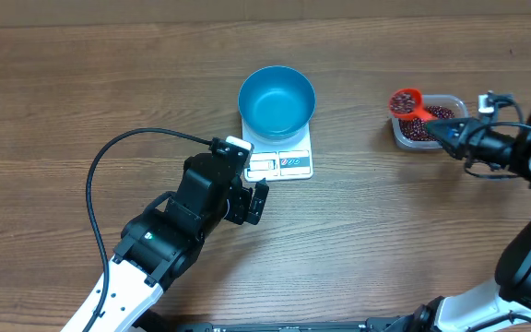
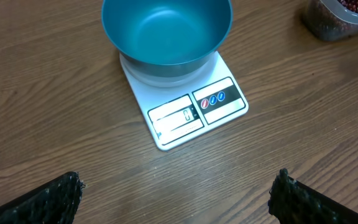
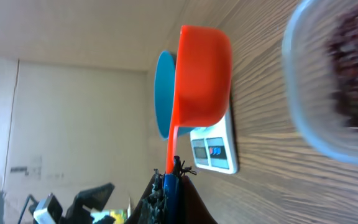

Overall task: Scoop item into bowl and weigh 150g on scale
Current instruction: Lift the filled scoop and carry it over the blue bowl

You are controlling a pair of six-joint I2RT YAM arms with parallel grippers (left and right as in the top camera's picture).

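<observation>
The empty blue bowl (image 1: 277, 100) (image 2: 166, 31) stands on the white scale (image 1: 289, 165) (image 2: 197, 109), display side toward my left arm. My left gripper (image 1: 262, 201) (image 2: 176, 202) hovers open just in front of the scale, with only bare wood between its fingers (image 2: 48, 199). My right gripper (image 1: 442, 129) (image 3: 169, 186) is shut on the handle of a red scoop (image 1: 405, 100) (image 3: 201, 74). The scoop is loaded with dark red beans (image 1: 403, 99) and held over the left rim of a clear tub (image 1: 429, 123) (image 3: 334, 81). More beans (image 1: 422, 132) lie in that tub.
The tub stands to the right of the scale, a short gap of wood between them. A black cable (image 1: 109, 161) loops over the table left of my left arm. A pale wall shows beyond the table's far edge in the right wrist view.
</observation>
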